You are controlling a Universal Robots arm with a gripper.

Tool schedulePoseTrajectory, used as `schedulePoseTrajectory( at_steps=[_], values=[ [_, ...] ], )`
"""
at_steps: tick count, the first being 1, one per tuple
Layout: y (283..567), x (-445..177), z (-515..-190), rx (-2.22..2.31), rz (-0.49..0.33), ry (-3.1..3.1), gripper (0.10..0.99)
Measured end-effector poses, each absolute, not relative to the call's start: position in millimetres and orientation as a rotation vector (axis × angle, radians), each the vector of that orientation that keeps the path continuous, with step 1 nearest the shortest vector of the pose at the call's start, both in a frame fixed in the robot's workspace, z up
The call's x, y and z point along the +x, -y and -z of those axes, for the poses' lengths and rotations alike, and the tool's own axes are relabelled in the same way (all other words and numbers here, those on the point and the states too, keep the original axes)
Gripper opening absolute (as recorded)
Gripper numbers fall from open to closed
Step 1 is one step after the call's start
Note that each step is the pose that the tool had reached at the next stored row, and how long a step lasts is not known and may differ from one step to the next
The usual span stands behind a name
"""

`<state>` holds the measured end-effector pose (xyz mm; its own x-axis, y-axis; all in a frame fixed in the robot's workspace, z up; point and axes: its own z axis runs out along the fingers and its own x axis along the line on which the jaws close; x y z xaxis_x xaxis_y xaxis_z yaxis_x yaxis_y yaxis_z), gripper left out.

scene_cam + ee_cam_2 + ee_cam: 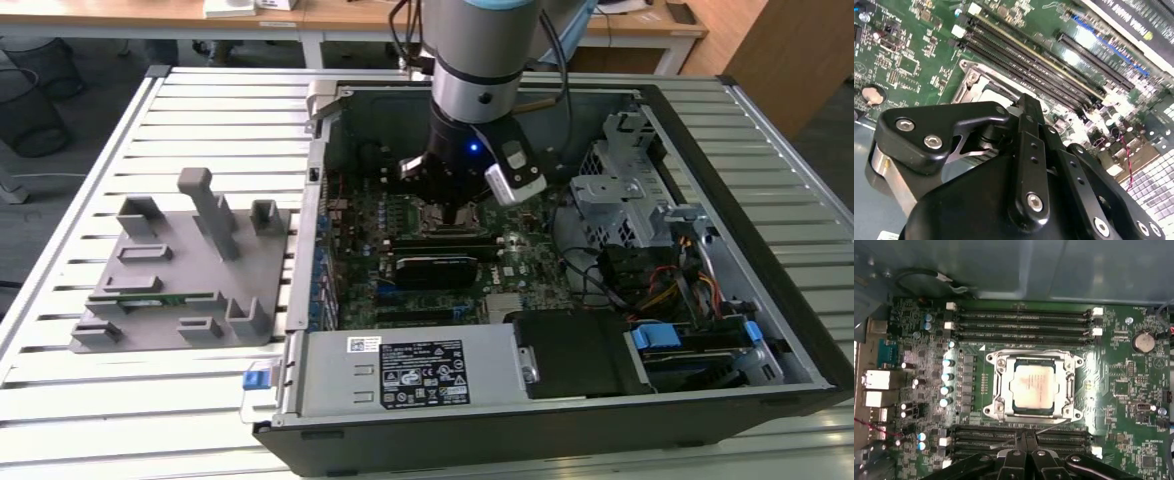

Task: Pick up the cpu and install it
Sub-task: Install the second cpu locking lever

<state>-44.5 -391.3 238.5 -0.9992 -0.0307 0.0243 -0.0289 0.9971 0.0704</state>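
We see the cpu [1033, 386] in the first wrist view, centre of frame, silvery top up, lying flat inside the square metal-framed socket [998, 407] on the green motherboard [1124, 390]. Black memory slots [1024, 320] run above the socket and more run below it. At the bottom centre of that frame the gripper [1025, 439] sits with its two black fingers pressed together, holding nothing, apart from the cpu. In the exterior view, upper centre, the gripper [463, 215] reaches down into the open computer case [747, 130]. A grey parts fixture [187, 265] rests at that frame's left on the slatted table [134, 410].
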Motion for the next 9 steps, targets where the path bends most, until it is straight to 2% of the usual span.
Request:
schedulePoseTrajectory(
  at_steps=[9],
  values=[
    [393, -56, -231, 0.042, 0.111, 3.114, 0.106]
  ],
)
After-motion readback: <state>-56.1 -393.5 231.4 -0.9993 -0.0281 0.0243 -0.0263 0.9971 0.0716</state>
